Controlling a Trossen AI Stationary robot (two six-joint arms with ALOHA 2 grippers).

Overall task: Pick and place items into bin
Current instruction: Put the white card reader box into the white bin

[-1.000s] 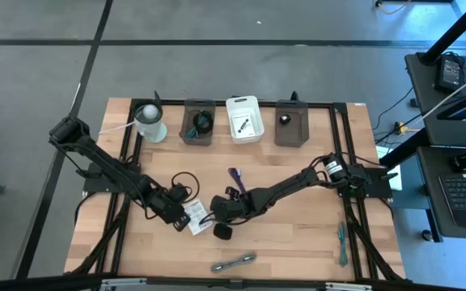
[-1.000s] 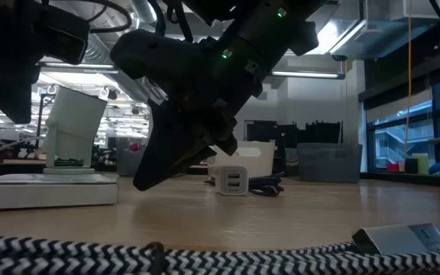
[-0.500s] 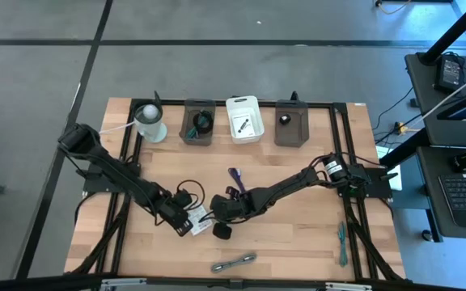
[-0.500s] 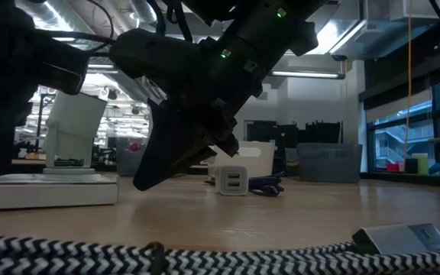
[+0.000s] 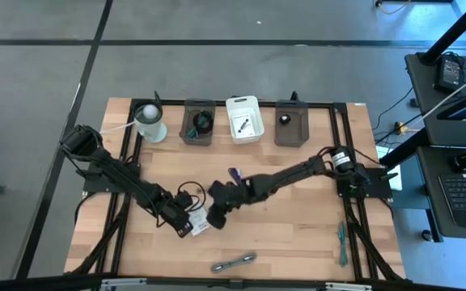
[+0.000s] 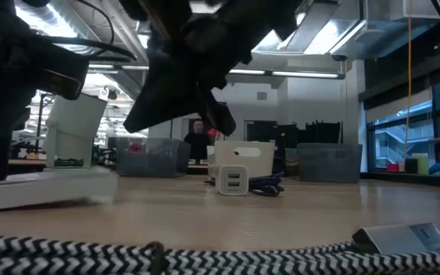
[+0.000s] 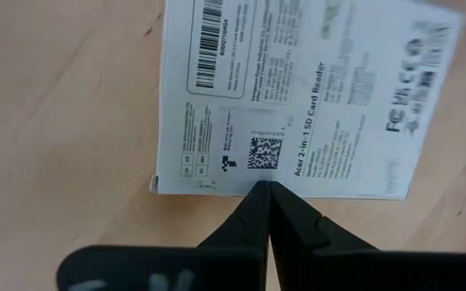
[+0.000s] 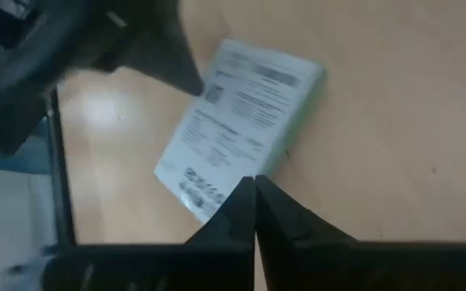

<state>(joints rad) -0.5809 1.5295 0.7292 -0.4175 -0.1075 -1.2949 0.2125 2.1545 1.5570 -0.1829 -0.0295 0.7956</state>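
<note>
A white printed card box [image 5: 200,219] lies flat on the wood table, label up [image 7: 298,97]. My left gripper [image 5: 188,225] is shut, its tips [image 7: 264,187] at the box's long edge. My right gripper [image 5: 216,215] is also shut and hangs above the table just right of the box [image 8: 241,121], holding nothing [image 8: 255,179]. A purple strap lies beyond the box. A bundled grey cable rests by the near edge and teal tools [image 5: 342,242] at the right. My left gripper meets the white box with its shut fingertips at the middle of one long edge [image 7: 257,179], beside the small square code. It comes in low from the table's left, slanting down. The box lies on the table; in the low view its near face [image 6: 44,191] looks slightly slanted.
Along the far edge stand two dark bins [image 5: 198,123] [image 5: 292,123], a white bin [image 5: 243,120] and a pale cup with a ball [image 5: 150,121]. A white charger [image 6: 231,180] and a braided cable [image 6: 128,256] show in the low view. Bare wood lies right of centre.
My right gripper has risen off the table, where its tips rested, and drawn slightly toward the far edge. My left gripper moved down to the white box. The box has shifted a little to the right.
</note>
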